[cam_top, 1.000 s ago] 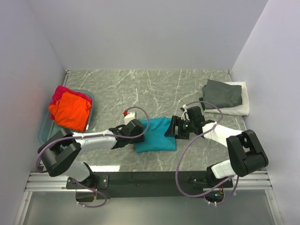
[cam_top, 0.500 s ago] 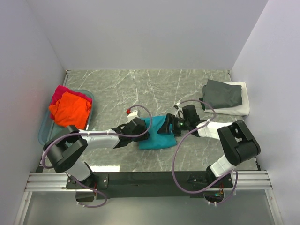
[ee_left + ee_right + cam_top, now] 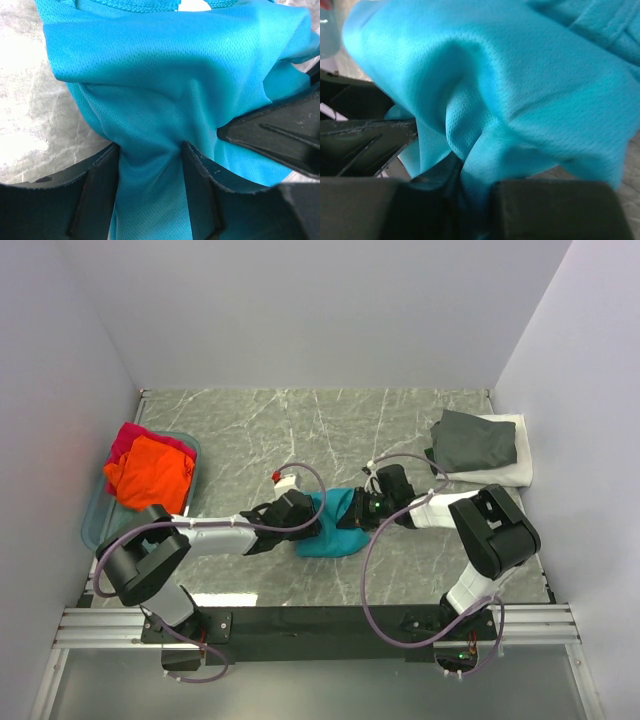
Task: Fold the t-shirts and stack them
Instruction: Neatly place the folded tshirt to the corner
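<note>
A teal t-shirt (image 3: 338, 528) lies bunched on the marble table between my two grippers. My left gripper (image 3: 303, 517) is at its left side, and in the left wrist view (image 3: 150, 165) a thick fold of teal cloth (image 3: 165, 90) lies between its parted black fingers (image 3: 200, 190). The right gripper (image 3: 362, 510) is at the shirt's right side. Its wrist view (image 3: 475, 195) shows the jaws nearly together with a fold of teal cloth (image 3: 520, 85) squeezed in them. One right finger (image 3: 280, 132) reaches into the left wrist view.
A clear bluish tub (image 3: 92, 518) at the left holds an orange shirt (image 3: 150, 477) and a magenta-red one (image 3: 127, 438). At the back right, a folded dark grey shirt (image 3: 475, 440) lies on a folded white one (image 3: 515, 470). Walls close in on three sides.
The right gripper has slid left onto the teal shirt and shut on its cloth. The shirt has gone from a flat rectangle to a narrower bunch. The left gripper stays part open at the shirt.
</note>
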